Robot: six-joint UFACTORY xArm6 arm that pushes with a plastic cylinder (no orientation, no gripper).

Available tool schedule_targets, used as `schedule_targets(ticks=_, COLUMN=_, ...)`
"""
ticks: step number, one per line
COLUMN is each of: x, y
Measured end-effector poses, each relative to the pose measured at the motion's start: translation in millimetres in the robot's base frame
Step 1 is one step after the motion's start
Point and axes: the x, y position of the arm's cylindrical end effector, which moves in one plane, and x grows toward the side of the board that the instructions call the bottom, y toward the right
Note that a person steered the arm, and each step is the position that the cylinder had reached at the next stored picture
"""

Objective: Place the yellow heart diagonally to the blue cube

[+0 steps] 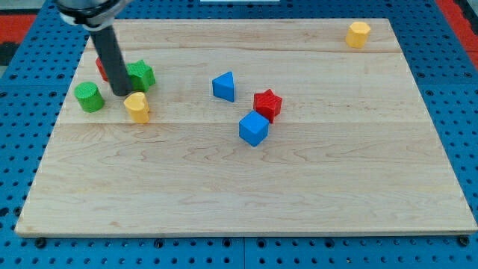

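Observation:
The yellow heart [137, 107] lies on the wooden board at the view's left. The blue cube [253, 128] sits near the board's middle, well to the right of the heart and slightly lower. My tip [121, 93] rests just above and to the left of the yellow heart, close to it; whether it touches is unclear. The dark rod rises from the tip toward the view's top left.
A green star [140, 75] sits right of the rod, a green cylinder [89, 97] left of it, a red block [101, 69] partly hidden behind it. A blue triangular block [224, 87] and red star [267, 104] lie by the blue cube. A yellow block [358, 34] sits top right.

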Motion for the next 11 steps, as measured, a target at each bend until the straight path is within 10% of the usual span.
schedule_targets(ticks=4, x=53.4, y=146.7)
schedule_targets(ticks=7, x=15.8, y=28.1)
schedule_targets(ticks=11, x=74.2, y=176.3)
